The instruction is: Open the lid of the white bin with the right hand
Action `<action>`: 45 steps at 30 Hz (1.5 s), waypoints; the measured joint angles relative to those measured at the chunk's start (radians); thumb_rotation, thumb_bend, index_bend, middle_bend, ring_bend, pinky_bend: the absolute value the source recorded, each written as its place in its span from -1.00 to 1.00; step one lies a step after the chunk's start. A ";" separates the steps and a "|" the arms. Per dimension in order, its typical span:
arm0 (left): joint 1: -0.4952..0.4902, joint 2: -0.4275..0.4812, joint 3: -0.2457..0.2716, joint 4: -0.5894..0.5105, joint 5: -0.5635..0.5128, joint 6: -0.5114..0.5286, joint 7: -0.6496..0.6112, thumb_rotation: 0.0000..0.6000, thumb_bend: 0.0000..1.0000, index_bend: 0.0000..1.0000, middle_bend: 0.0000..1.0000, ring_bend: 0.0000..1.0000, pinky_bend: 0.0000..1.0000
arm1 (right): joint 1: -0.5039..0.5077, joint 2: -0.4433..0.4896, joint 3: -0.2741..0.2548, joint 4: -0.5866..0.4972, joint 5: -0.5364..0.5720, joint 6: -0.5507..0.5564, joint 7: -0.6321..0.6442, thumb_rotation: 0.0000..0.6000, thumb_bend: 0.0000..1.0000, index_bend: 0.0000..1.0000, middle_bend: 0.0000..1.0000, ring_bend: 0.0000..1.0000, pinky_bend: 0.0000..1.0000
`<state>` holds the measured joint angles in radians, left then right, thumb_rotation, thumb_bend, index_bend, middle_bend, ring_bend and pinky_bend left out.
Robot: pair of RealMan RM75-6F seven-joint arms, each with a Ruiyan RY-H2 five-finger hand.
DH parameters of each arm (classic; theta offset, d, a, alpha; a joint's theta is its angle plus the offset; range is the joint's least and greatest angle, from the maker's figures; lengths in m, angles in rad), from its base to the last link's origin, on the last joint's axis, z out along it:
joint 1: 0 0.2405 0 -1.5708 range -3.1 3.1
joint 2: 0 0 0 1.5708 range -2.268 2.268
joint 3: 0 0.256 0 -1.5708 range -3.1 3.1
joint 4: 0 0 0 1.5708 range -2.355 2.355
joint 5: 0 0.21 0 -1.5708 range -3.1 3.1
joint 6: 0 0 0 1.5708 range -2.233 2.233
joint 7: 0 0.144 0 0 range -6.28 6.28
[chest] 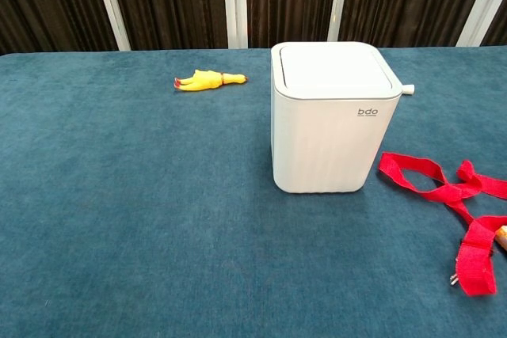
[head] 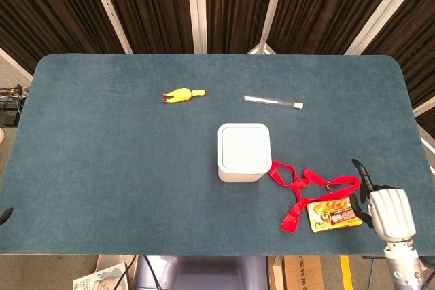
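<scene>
The white bin (head: 242, 168) stands near the middle of the blue table, its flat lid (head: 243, 147) closed. In the chest view the bin (chest: 331, 136) is upright with its lid (chest: 333, 67) flush on top. My right hand (head: 389, 211) hovers at the table's front right corner, well to the right of the bin, holding nothing, with a dark finger (head: 358, 170) pointing away from me. It does not show in the chest view. Only a dark tip (head: 4, 216) at the left edge hints at my left hand.
A red lanyard (head: 310, 185) lies between the bin and my right hand, with a yellow snack packet (head: 333, 213) beside it. A yellow rubber chicken (head: 182, 94) and a clear tube (head: 273, 102) lie further back. The lanyard (chest: 444, 187) also shows in the chest view.
</scene>
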<state>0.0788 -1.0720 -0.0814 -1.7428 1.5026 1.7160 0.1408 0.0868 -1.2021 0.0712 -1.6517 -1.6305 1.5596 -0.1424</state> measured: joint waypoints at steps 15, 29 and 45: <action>0.000 0.001 0.001 0.004 0.005 0.000 -0.013 1.00 -0.91 -0.84 -1.00 -1.00 -1.00 | 0.200 0.037 0.050 -0.194 0.055 -0.313 -0.115 1.00 0.50 -0.76 0.66 0.75 0.66; 0.000 0.006 0.001 -0.006 -0.008 -0.011 -0.005 1.00 -0.91 -0.84 -1.00 -1.00 -1.00 | 0.312 0.049 0.100 -0.357 0.189 -0.442 -0.298 1.00 0.50 -0.63 0.66 0.76 0.66; 0.001 0.010 0.000 -0.020 -0.024 -0.019 0.008 1.00 -0.91 -0.84 -1.00 -1.00 -1.00 | 0.395 0.064 0.092 -0.459 0.319 -0.544 -0.420 1.00 0.50 -0.62 0.66 0.75 0.66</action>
<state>0.0795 -1.0620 -0.0816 -1.7625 1.4786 1.6974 0.1485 0.4821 -1.1384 0.1633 -2.1103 -1.3118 1.0155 -0.5621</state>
